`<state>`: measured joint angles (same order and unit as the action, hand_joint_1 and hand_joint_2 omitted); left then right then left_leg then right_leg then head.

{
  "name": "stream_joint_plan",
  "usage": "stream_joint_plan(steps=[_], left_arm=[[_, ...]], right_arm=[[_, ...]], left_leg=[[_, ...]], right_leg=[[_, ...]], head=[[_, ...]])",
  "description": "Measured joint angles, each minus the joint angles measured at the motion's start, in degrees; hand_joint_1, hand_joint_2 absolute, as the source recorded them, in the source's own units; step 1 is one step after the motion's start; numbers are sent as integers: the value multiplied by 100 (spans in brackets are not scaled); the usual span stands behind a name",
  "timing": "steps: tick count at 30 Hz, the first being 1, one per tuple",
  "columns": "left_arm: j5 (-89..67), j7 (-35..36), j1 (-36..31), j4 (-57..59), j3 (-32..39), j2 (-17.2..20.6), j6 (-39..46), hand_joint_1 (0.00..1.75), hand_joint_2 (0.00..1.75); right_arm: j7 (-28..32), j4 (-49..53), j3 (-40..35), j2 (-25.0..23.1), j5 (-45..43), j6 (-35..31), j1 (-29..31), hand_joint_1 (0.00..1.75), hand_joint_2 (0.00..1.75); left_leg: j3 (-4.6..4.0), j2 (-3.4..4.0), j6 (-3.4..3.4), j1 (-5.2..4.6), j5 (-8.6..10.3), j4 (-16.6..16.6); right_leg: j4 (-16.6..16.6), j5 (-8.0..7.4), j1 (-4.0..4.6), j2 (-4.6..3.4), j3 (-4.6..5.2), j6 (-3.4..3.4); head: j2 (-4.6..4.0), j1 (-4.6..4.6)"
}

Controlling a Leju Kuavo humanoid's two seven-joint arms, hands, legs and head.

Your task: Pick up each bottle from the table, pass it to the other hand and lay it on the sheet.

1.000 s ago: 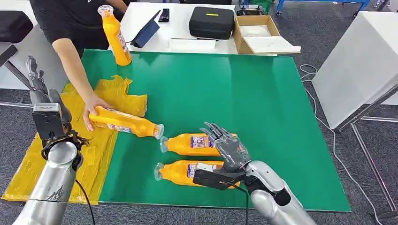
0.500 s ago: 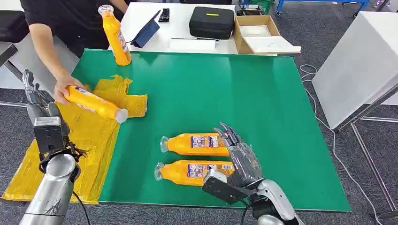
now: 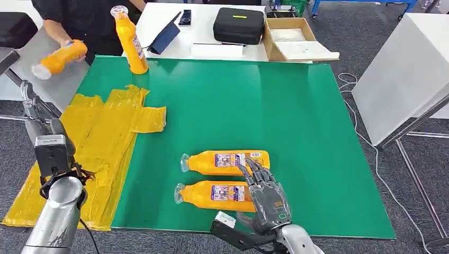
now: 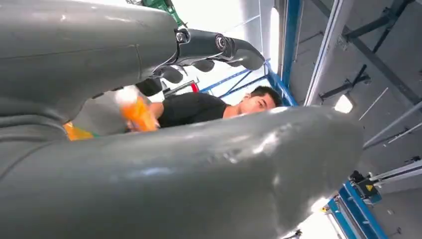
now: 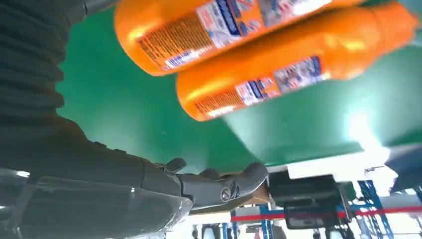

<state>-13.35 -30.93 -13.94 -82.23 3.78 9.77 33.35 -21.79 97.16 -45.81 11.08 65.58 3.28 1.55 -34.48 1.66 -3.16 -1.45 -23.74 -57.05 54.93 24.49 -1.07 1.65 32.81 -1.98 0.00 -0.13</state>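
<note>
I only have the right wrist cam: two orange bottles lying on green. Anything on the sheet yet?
Observer: No. In the head view the yellow sheet has no bottle on it.
Operator: Any other bottles on the table?
Observer: Yes, an upright bottle stands at the far left corner of the table.
Operator: What about the left hand?
Observer: The left hand is raised beside the sheet, fingers up, holding nothing.
</note>
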Motion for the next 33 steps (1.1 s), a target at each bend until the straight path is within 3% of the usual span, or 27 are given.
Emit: stream_joint_plan(steps=[11, 33], left_arm=[[-22, 50, -78, 0, 9, -72, -83, 0, 0], [125, -31, -220, 155, -37, -81, -101, 0, 0]], right_arm=[[-112, -481, 0, -229, 260, 341, 10, 0, 175], [65, -1836, 404, -726, 177, 337, 445, 0, 175]], left_leg=[[1, -1, 0, 0, 0, 0], [2, 0, 0, 0, 1, 0]], right_leg=[[0, 0, 0, 1, -1, 0], [0, -1, 0, 0, -2, -1]], head=[[0, 0], [0, 0]])
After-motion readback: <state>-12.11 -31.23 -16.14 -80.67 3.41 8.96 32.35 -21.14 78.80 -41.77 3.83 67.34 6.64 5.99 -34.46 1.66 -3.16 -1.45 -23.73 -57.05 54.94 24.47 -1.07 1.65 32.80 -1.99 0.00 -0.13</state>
